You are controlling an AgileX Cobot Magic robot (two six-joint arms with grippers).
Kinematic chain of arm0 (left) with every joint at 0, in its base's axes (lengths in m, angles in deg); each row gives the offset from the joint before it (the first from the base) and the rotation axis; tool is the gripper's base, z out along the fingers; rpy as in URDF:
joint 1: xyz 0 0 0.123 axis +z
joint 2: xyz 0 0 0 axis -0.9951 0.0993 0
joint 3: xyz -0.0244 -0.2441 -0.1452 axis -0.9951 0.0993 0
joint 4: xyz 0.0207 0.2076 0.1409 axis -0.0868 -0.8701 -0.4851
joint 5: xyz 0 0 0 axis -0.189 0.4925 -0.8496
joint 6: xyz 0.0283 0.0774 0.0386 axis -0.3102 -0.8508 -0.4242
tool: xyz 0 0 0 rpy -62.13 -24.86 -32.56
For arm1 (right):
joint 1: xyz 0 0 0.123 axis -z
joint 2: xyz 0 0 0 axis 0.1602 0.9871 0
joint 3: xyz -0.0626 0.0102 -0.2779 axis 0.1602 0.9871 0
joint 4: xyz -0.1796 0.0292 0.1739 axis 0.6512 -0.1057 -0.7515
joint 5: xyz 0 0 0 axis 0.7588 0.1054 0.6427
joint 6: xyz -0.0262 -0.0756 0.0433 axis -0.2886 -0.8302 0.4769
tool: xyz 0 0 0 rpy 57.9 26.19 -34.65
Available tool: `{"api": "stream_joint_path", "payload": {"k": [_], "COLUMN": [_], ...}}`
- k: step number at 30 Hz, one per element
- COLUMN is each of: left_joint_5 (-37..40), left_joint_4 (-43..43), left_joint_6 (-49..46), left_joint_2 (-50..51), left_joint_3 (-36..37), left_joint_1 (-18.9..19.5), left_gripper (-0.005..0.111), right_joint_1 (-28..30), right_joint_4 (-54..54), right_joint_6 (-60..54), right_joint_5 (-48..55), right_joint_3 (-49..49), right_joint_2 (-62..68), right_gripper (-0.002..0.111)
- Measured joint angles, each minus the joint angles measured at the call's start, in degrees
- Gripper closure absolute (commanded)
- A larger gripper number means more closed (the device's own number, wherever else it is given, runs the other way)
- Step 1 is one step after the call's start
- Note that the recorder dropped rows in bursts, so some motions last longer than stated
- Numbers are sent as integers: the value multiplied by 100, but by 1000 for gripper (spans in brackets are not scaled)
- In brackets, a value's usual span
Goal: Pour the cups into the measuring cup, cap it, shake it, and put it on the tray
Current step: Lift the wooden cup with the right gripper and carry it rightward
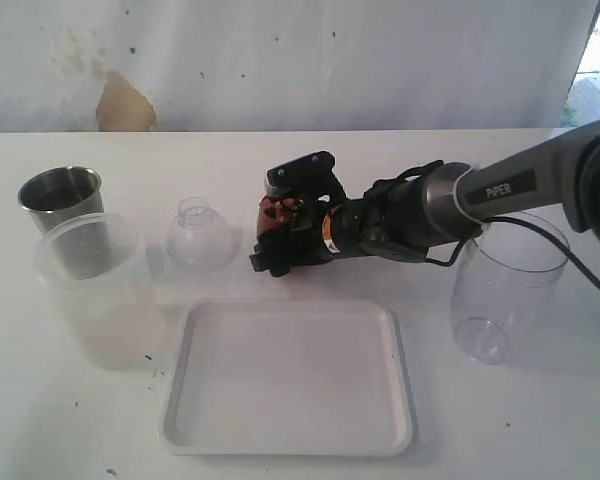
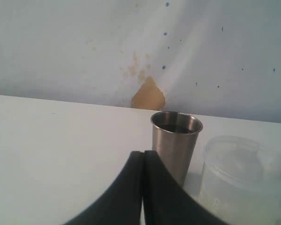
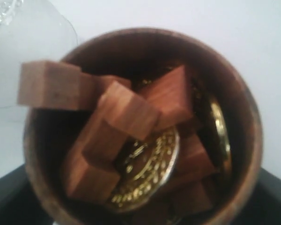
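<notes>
The small brown wooden cup (image 1: 278,212) stands on the table behind the tray (image 1: 290,440). It holds wooden blocks (image 3: 131,110) and gold coins (image 3: 147,166). My right gripper (image 1: 274,228) reaches in from the right, with one black finger (image 3: 11,201) on each side of the whole cup. No gap shows, and contact is hidden. The steel tumbler (image 1: 60,193) and frosted cup (image 1: 95,290) stand at the far left. The clear measuring cup (image 1: 505,290) stands at the right. My left gripper (image 2: 143,153) is shut and empty, near the tumbler (image 2: 175,145) and frosted cup (image 2: 243,178).
A small clear dome-shaped lid (image 1: 198,236) sits just left of the wooden cup, close to my right gripper's fingers. The right arm (image 1: 480,195) passes above the table behind the measuring cup. A wall with a brown patch (image 1: 125,105) bounds the table's far edge.
</notes>
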Motion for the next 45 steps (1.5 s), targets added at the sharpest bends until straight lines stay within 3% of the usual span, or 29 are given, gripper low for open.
{"api": "stream_joint_path", "payload": {"k": [1,6,31,37,45], "left_joint_5": [0,0,0,0,0], "left_joint_4": [0,0,0,0,0], "left_joint_6": [0,0,0,11,23], "left_joint_2": [0,0,0,0,0], "left_joint_3": [0,0,0,0,0], "left_joint_1": [0,0,0,0,0], "left_gripper": [107,107,107,107,107], "right_joint_1": [0,0,0,190,1389], "right_joint_4": [0,145,229,-124,-2971], "right_joint_6": [0,0,-129,-1499,-4251], "right_joint_5": [78,604,1168,2726,3116], "right_joint_3": [0,27,995,1139,1139], "right_joint_2": [0,-338,-4533,-4571,-4571], "right_gripper": [109,108,108,108,108]}}
